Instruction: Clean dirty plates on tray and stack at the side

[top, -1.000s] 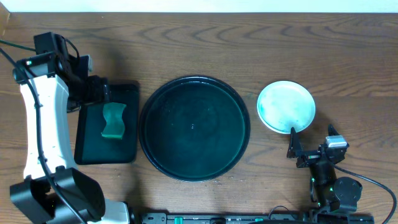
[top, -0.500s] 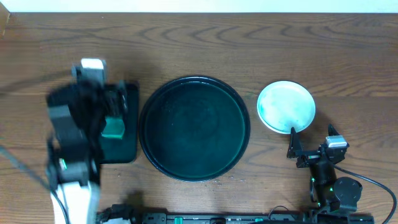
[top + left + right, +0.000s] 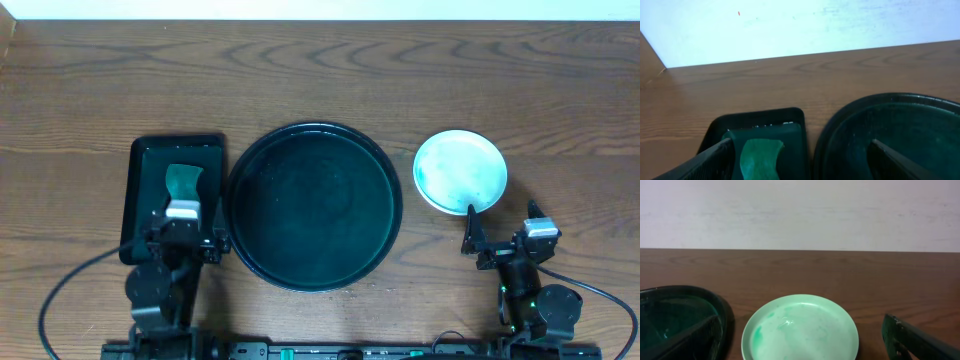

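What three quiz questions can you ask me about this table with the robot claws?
1. True or false: a plate sits on the round black tray.
2. Where is the mint plate? A: left of the round black tray. B: right of it. C: on the sponge.
3. Fill in: the left claw and the right claw are both ___ and hold nothing.

Key: 1 false; 2 B; 3 open.
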Robot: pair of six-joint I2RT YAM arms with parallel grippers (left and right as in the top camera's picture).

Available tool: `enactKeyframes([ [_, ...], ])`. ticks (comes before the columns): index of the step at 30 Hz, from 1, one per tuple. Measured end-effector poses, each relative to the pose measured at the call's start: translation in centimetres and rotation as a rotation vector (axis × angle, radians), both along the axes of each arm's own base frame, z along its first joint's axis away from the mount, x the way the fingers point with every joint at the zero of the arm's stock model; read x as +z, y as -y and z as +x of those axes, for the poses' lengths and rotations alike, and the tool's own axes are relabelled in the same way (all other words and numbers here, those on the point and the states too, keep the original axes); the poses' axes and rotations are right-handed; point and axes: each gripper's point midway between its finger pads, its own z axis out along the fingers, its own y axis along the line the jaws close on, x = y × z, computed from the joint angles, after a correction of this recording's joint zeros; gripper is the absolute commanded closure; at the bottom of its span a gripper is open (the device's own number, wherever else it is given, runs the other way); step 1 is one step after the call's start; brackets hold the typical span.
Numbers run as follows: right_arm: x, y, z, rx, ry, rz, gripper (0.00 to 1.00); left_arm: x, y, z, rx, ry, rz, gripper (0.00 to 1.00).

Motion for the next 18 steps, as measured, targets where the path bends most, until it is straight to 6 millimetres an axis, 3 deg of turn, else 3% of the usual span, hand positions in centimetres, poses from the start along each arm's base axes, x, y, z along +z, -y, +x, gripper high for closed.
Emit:
enactKeyframes([
  [8, 0.0, 0.0, 0.0, 0.0, -0.001, 0.002, 0.01, -2.6, 0.1, -0.5, 0.008, 0.032, 0.01, 0.16],
  [18, 0.0, 0.0, 0.0, 0.0, 0.0, 0.002, 0.01, -2.4, -0.2, -0.5, 0.024, 0.075, 0.015, 0.16],
])
